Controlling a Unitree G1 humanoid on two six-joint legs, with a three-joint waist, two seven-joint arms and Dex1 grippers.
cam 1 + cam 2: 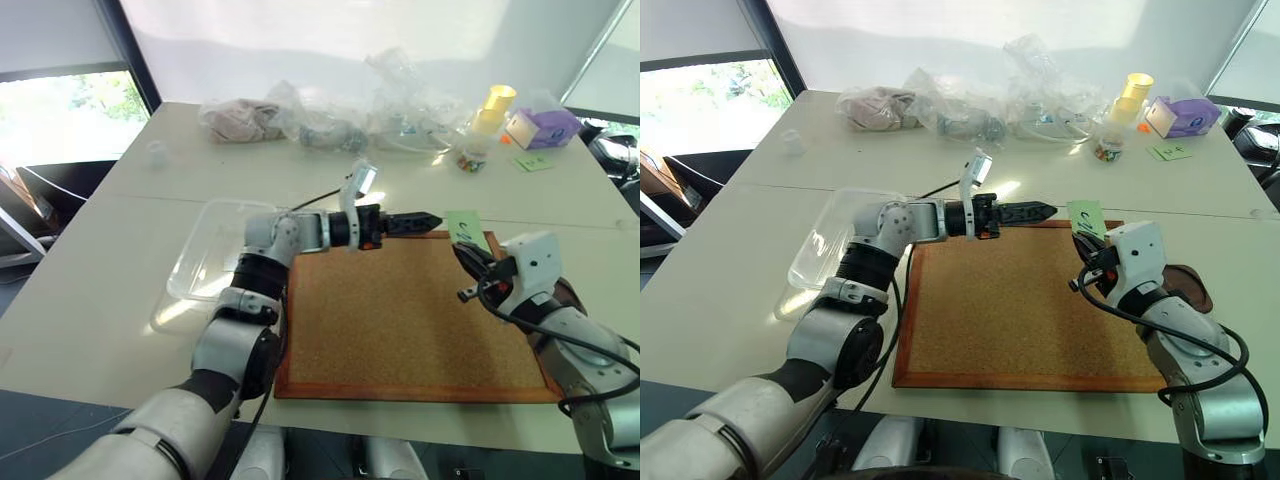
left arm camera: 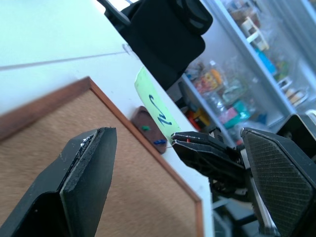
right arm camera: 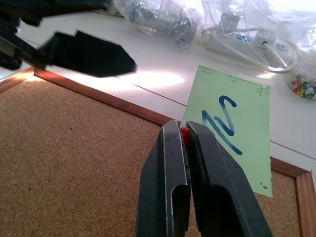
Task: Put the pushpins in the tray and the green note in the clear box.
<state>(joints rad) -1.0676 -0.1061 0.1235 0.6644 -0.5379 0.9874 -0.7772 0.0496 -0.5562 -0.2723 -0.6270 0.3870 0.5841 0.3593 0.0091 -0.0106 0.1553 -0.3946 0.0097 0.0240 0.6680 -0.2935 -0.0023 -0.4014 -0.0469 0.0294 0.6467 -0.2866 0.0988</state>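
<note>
**Pin held in right gripper; note lifted off the corkboard with it**

The right gripper (image 3: 186, 136) is clamped on a red pushpin (image 3: 184, 132), whose head shows between its fingertips. The left gripper (image 2: 177, 163) stands with its jaws wide apart, holding nothing, just beside the light green rectangular paper note (image 3: 232, 126).

Judged step: pin removal. The next move calls for taking the note off the pin with the left gripper, before the pin goes to the small dark brown wooden tray (image 2: 148, 129), which already contains a green and a blue pin.

The note bears a blue scribble and hangs from the pin above the wood-framed corkboard (image 1: 400, 320). The transparent plastic box (image 1: 205, 255) sits left of the board.
</note>
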